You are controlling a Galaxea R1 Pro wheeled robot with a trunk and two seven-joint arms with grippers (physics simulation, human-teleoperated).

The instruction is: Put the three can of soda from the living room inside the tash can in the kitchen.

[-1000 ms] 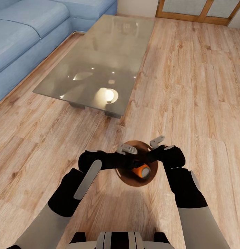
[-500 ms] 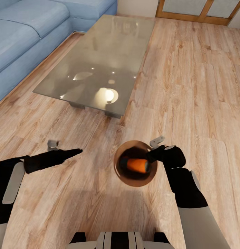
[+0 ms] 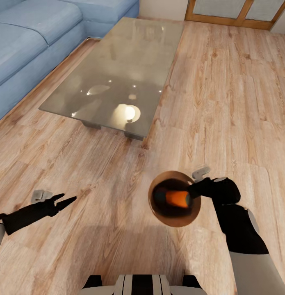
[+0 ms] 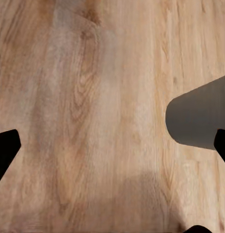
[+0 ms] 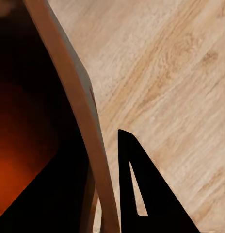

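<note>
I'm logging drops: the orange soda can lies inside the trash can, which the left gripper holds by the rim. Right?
Not quite: the head view shows the right gripper at the trash can rim, orange soda can inside. The left gripper is apart over bare floor.

The orange can [image 3: 177, 198] lies half in shadow inside the bin [image 3: 158, 215], its blue neighbour indistinct.

The floor [image 3: 224, 82] is matt, grained wood planks; the table [image 3: 117, 69] top is glossy glass showing lamp reflections. The sofa [image 3: 31, 37] looks like soft matt cloth. The bin [image 3: 156, 213] has a smooth brown inside and matt grey wall.
</note>
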